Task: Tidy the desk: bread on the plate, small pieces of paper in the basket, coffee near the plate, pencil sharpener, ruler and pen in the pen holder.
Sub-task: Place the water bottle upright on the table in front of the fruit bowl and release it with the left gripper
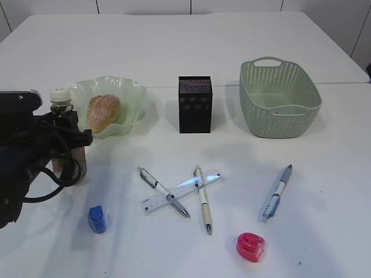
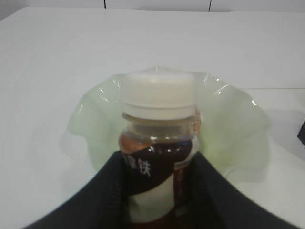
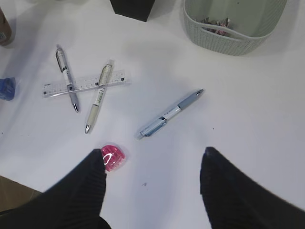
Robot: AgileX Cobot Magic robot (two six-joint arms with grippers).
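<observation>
Left gripper (image 2: 159, 191): black ribbed jaws clamped on coffee bottle (image 2: 159, 143)
Right gripper (image 3: 152, 183): jaws apart, holding nothing
Bottle: white ridged cap, copper label, white characters, one readable as 铁
Plate (image 2: 238, 124): ruffled pale green glass

Bread (image 1: 104, 112) lies on plate (image 1: 130, 95); upright coffee (image 2: 159, 143) stands beside it

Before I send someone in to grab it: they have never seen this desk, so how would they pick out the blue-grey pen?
Start at the green basket at the desk's back right and come straight toward the front. The blue-grey pen lies alone there on bare white tabletop. Two other pens lie crossed over the clear ruler further left, and the pink sharpener nearby is short and round.
</observation>
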